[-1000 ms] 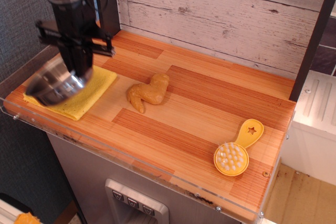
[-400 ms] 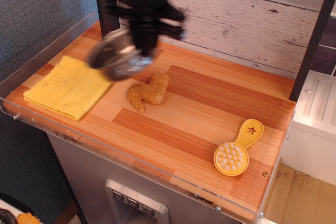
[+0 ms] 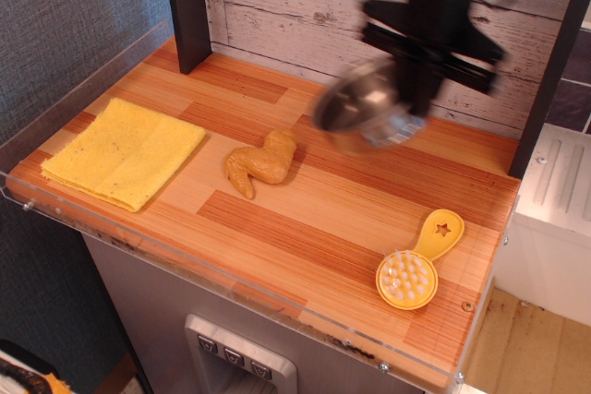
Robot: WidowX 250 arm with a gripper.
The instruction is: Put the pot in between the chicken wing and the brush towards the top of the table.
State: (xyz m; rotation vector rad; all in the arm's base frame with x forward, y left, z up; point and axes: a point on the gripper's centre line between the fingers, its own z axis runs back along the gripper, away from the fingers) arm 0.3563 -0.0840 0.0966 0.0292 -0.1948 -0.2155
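one pot [image 3: 362, 106] is hanging pinched in my gripper [image 3: 399, 115] above the table [image 3: 305, 228]; i'm judging lowering it between chicken wing [image 3: 261, 163] and brush [image 3: 415, 265] comes next.

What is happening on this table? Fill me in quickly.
The robot arm is carrying the pot through the air, tilted and blurred with motion, above the back of the table. It hangs between the chicken wing on one side and the brush nearer the front on the other, and is not yet set down. A yellow cloth lies flat at the far end. The gripper holds the pot by its rim, though its jaws are hidden in the blur.
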